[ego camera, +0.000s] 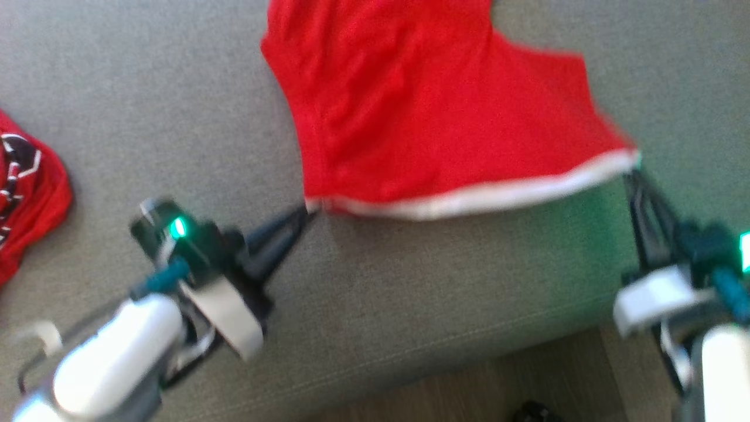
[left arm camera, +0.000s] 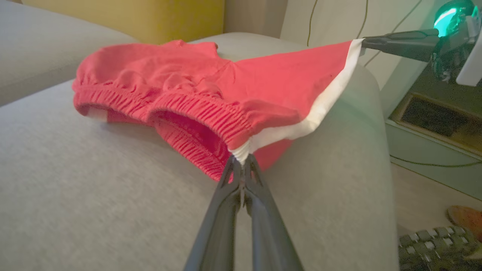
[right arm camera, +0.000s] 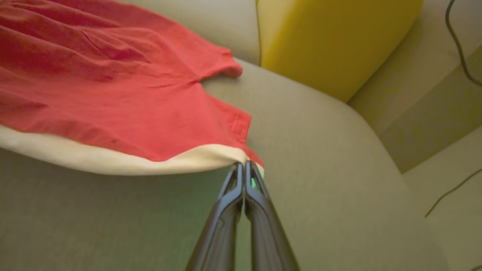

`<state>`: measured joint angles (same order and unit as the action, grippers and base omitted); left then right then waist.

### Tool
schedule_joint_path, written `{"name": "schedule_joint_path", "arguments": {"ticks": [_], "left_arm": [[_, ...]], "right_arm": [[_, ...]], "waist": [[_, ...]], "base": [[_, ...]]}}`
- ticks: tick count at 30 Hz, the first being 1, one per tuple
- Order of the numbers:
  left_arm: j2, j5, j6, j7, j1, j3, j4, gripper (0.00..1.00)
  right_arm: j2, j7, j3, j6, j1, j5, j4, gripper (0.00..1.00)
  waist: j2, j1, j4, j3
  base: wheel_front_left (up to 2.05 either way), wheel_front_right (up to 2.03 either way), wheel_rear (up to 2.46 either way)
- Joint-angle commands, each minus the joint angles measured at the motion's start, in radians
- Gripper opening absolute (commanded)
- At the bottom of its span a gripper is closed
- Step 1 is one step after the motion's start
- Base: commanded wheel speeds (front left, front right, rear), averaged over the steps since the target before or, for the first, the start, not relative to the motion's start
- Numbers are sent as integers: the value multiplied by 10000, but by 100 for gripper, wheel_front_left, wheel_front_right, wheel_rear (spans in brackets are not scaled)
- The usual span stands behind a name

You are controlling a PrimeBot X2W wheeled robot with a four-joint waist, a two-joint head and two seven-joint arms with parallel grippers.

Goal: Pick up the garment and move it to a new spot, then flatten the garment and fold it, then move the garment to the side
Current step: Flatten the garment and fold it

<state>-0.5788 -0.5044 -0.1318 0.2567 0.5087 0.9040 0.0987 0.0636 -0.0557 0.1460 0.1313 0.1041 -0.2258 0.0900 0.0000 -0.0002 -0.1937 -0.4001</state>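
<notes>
Head view, blurry: red garment [ego camera: 433, 105] lies on the grey sofa seat [ego camera: 410, 305], spread btwn the two arms. The left gripper [ego camera: 304, 212] is clenched on its near-left corner and the right gripper [ego camera: 634, 170] is clenched on its near-right corner. Both wrist views show the jaws fully together w/ only a sliver of white trim [ego camera: 480, 199] pinched at the tips. It looks like shorts. In the left wrist view the elastic waistband [left arm camera: 211, 113] runs away from the left gripper's corner, so the waist prob. points to the robot's left and the leg end to its right. The long axis follows the white trim, roughly across the robot's front, w/ the right end a bit farther off. Main risk is that the grips are shallow. If the arms pull apart too hard or unevenly, a corner could slip out and the cloth would collapse skewed. The waistband side is bunched and rumpled, so lifting now may carry those wrinkles into the fold unless it's tensioned first. The trim edge sits near the seat's front edge, w/ floor [ego camera: 527, 375] below, so dragging toward the robot could spill it off. A second red item [ego camera: 29, 187] lies well apart at left, and moving that way could mix the two.
</notes>
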Motion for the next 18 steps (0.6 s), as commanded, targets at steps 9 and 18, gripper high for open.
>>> {"name": "schedule_joint_path", "arguments": {"ticks": [9,18], "left_arm": [[-664,199,388,-28,-1606,129,-833,0],[494,-1180,433,-207,-1173,-249,-1272,0]], "right_arm": [[-78,656,491,-6,-2514,407,1991,0],[307,1207,710,-6,-1109,-114,2476,0]], "waist": [[0,2,248,826],[0,2,773,930]], "base": [[0,0,0],[0,0,0]]}}
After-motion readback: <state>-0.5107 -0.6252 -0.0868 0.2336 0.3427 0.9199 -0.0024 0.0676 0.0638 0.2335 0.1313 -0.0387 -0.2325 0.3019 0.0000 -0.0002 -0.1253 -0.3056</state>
